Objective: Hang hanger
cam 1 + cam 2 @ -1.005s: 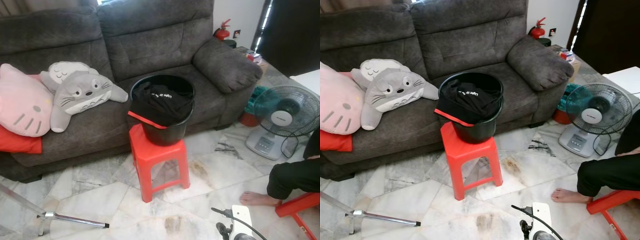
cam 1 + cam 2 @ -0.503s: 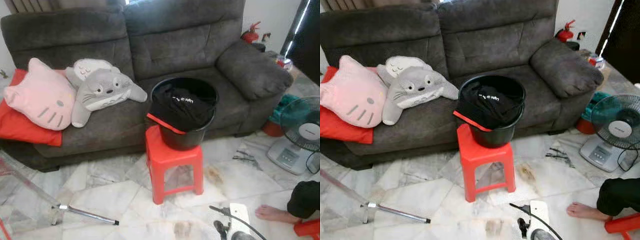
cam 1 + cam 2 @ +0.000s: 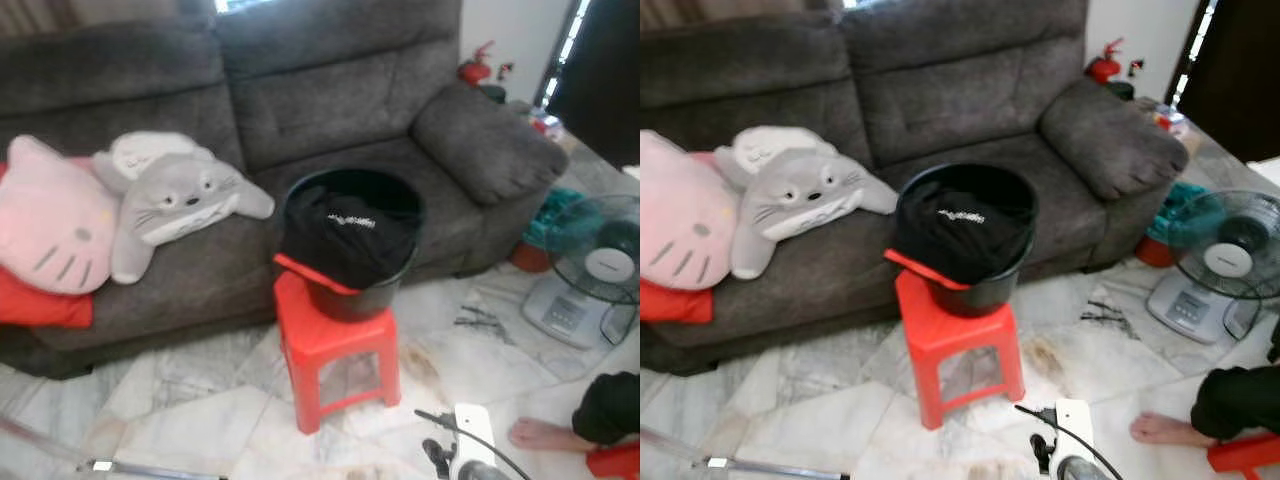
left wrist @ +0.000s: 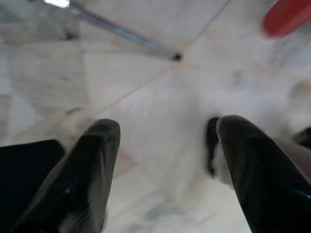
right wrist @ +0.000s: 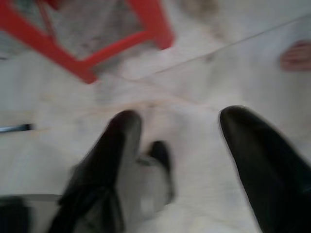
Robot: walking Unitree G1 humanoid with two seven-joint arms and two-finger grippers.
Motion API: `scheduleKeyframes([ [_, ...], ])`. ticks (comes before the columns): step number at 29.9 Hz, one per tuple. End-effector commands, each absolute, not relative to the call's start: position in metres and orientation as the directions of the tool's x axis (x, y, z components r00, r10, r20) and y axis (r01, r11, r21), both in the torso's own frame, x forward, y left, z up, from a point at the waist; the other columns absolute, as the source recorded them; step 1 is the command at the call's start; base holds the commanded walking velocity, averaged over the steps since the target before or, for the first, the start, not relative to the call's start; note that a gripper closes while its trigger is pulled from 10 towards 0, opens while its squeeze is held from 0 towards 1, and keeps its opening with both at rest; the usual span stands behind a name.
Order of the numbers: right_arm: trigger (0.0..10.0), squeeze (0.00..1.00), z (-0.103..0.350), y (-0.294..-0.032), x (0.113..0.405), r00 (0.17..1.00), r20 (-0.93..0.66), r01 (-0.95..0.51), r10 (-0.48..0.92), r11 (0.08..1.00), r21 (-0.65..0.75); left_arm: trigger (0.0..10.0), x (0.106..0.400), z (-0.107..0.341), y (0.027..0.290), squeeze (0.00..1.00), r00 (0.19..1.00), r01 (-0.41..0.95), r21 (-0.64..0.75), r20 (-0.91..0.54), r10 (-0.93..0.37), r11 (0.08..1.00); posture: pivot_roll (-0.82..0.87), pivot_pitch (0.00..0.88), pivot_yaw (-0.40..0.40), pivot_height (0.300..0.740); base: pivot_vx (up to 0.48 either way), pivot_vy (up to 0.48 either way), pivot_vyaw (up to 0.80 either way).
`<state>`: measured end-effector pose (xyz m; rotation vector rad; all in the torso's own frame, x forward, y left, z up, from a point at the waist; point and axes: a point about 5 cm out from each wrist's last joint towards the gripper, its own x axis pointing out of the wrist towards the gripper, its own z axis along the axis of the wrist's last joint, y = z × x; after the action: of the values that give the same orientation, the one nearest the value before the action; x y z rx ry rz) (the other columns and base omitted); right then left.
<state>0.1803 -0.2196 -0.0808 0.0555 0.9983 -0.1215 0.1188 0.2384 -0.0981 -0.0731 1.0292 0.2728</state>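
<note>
Red hanger [image 3: 312, 273] rests across the bucket's rim.

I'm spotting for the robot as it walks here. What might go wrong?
The black bucket overhangs the small red stool, so a bump may tip it. A person's bare foot and a fan with its cord lie near the path. Both grippers, left gripper and right gripper, hang open over the floor.

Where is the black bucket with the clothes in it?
In the head views the black bucket sits on top of the red stool, near the middle of the picture, right in front of the grey sofa and to the right of the grey plush toy.
</note>
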Motion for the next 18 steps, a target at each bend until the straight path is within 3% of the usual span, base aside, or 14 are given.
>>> scheduleKeyframes([
  [1,10.0,0.00,-0.078,-0.211,0.190,0.562,-0.826,0.108,-0.053,0.994,0.010,10.0,0.109,-0.099,0.248,0.00,0.452,-0.259,0.097,-0.867,0.210,0.961,-0.17,0.000,0.090,0.740,0.304,0.000,0.00],
  [11,10.0,0.00,-0.074,-0.210,0.195,0.606,-0.795,0.041,-0.031,0.999,-0.008,10.0,0.108,-0.099,0.247,0.00,0.448,-0.249,0.089,-0.872,0.196,0.964,-0.18,0.000,0.094,0.740,0.285,0.000,0.00],
  [18,10.0,0.00,-0.068,-0.209,0.203,0.678,-0.735,-0.023,-0.012,0.999,-0.037,10.0,0.109,-0.099,0.248,0.00,0.451,-0.239,0.097,-0.870,0.199,0.966,-0.19,0.000,0.097,0.740,0.000,0.000,0.00],
])
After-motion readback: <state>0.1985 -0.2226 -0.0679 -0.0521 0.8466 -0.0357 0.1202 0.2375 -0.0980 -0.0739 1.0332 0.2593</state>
